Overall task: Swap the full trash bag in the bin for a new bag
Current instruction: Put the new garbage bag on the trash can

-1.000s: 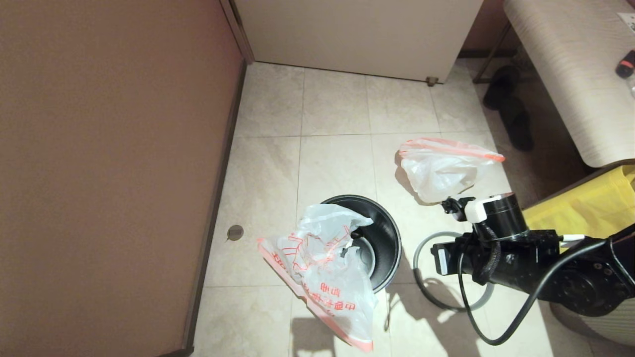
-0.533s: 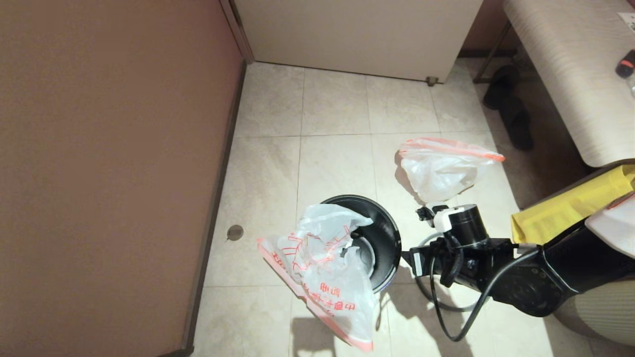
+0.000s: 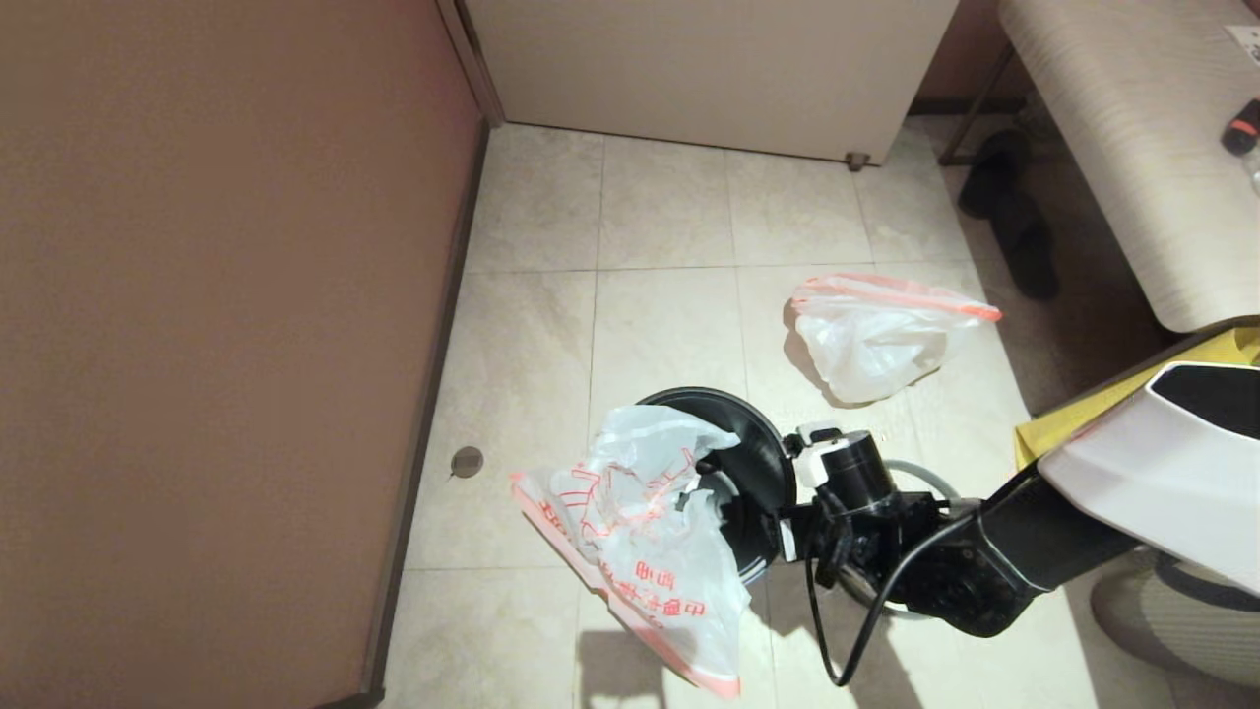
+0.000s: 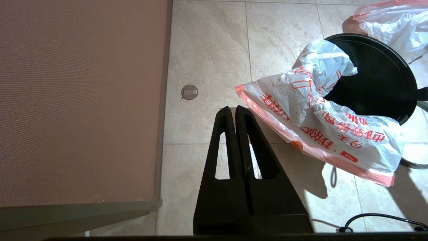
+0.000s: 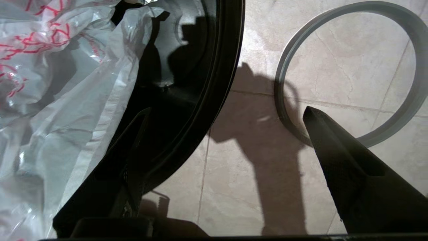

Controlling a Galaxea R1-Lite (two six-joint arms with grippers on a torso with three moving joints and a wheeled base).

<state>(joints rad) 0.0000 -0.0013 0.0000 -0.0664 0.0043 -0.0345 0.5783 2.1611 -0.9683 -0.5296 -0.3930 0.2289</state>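
Note:
The black bin (image 3: 763,463) stands on the tiled floor. The new bag (image 3: 640,532), white with red print, is draped over its left rim and hangs down outside. The full trash bag (image 3: 871,340) lies bunched on the floor behind and right of the bin. My right gripper (image 5: 227,110) is open, low at the bin's right rim (image 5: 187,100). One finger is over the bin and the other is over the grey rim ring (image 5: 280,83) lying on the floor. My left gripper (image 4: 234,108) is shut on nothing, just left of the new bag (image 4: 317,110).
A brown wall (image 3: 197,295) runs along the left, with a floor drain cap (image 3: 467,460) near it. A pale door (image 3: 709,69) stands at the back and a bench (image 3: 1132,148) at the right. Black slippers (image 3: 1014,217) lie under the bench, and a yellow fabric bag (image 3: 1048,438) sits beside my right arm.
My right arm has swung left, from above the grey ring to the bin's right rim. Both bags and the bin have stayed put.

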